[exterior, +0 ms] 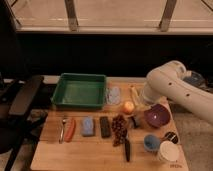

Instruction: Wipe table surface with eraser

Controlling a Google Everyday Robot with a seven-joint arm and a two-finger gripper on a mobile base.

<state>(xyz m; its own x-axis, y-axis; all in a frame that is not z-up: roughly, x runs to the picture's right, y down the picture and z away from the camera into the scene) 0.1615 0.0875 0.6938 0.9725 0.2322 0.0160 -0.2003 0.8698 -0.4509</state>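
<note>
The eraser [105, 126] is a small flat black block lying on the light-brown wooden table surface [90, 152], just right of a pale blue block [88, 126]. My white arm reaches in from the right and bends down over the table. My gripper [135, 120] hangs high between a round orange fruit [129, 107] and a purple bowl [158, 116], about a hand's width right of the eraser, with a bunch of dark grapes [119, 128] between them. It holds nothing that I can see.
A green tray [80, 90] stands at the back left. A carrot [70, 129] and fork [62, 129] lie left of the blue block. A black-handled knife [127, 147], blue cup [150, 142] and white cup [168, 151] sit at the front right. A black chair [20, 102] stands left of the table.
</note>
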